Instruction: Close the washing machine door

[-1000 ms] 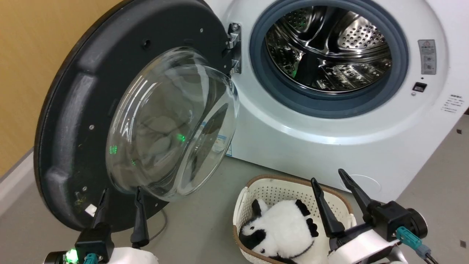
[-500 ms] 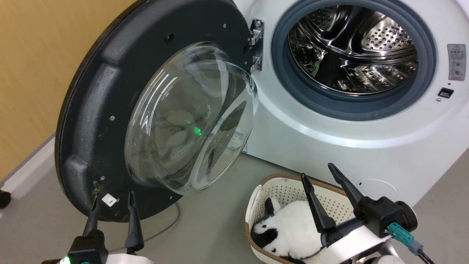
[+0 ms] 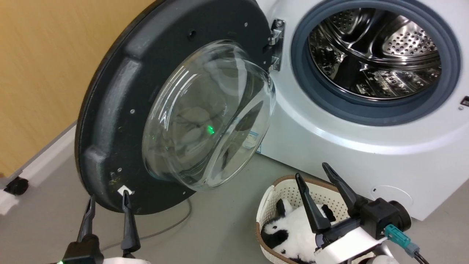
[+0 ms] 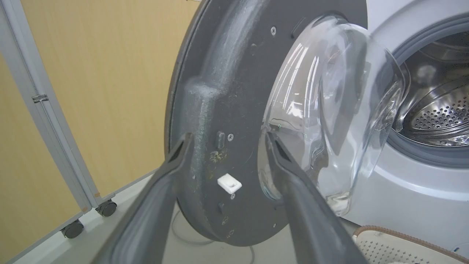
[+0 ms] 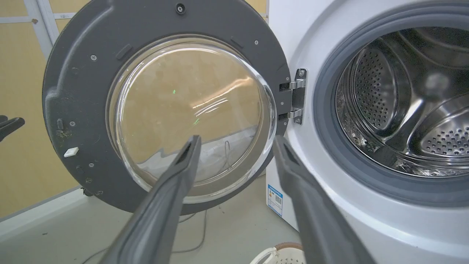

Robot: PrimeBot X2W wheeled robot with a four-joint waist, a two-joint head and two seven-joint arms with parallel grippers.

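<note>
Washing machine door (image 3: 110, 121): rigid, probably heavy; glass fragile.
Push point: matte rim just beyond left pincer (image 3: 108, 194).
Right pincer (image 3: 311, 169): spread, empty, like left.

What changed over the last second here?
The head camera shifted, so the scene slid right in its picture. Against the door, the open left gripper moved toward the free edge, near the white tab. Nothing was grasped. The door is still wide open; the right gripper stays open by the basket.
</note>
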